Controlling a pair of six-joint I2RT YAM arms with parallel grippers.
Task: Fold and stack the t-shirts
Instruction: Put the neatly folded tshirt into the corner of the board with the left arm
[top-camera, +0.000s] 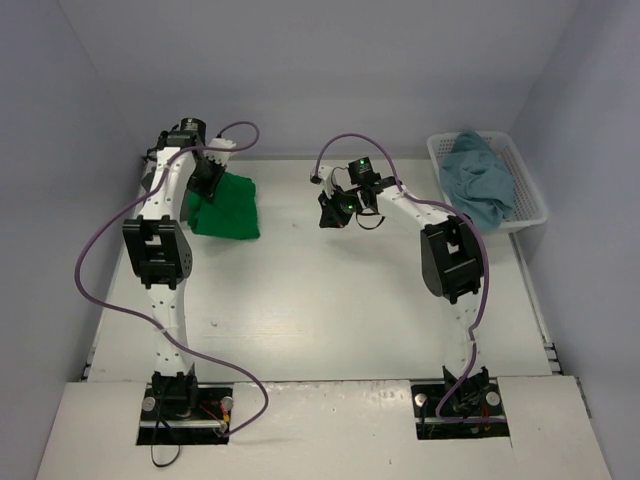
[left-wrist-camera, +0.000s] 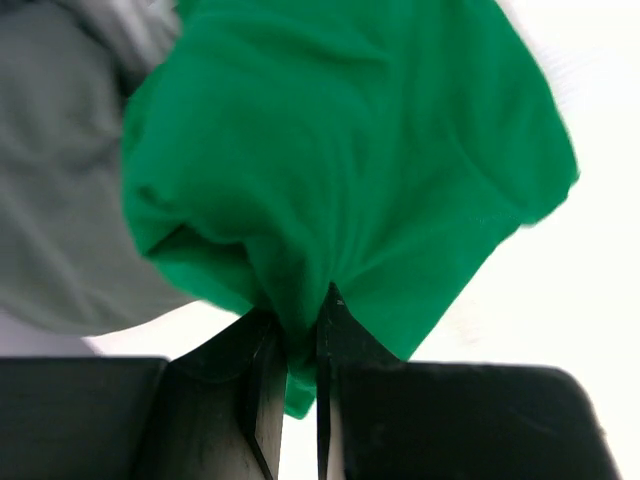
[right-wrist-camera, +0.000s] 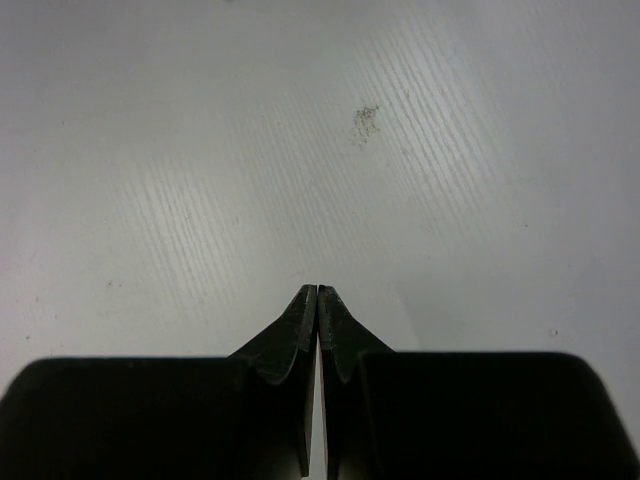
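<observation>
Pinches a fold of the green shirt (left-wrist-camera: 340, 170) in the left gripper (left-wrist-camera: 300, 320), jaws nearly together on the cloth. Holds the right gripper (right-wrist-camera: 317, 292) closed tight on nothing, low over bare table (right-wrist-camera: 200, 150). Shows the green shirt bunched at the table's far left, just beside a grey shirt (left-wrist-camera: 60, 200). Shows a blue shirt (top-camera: 480, 180) heaped in the basket (top-camera: 527, 195) at far right, close beside the right arm.

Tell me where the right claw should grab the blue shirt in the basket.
Probably the bunched fold of the blue shirt that seems to lie over the near left rim of the basket. Come down from above with the right claw, opened first: the basket walls block a side approach, and that fold stands proud of the heap.
</observation>
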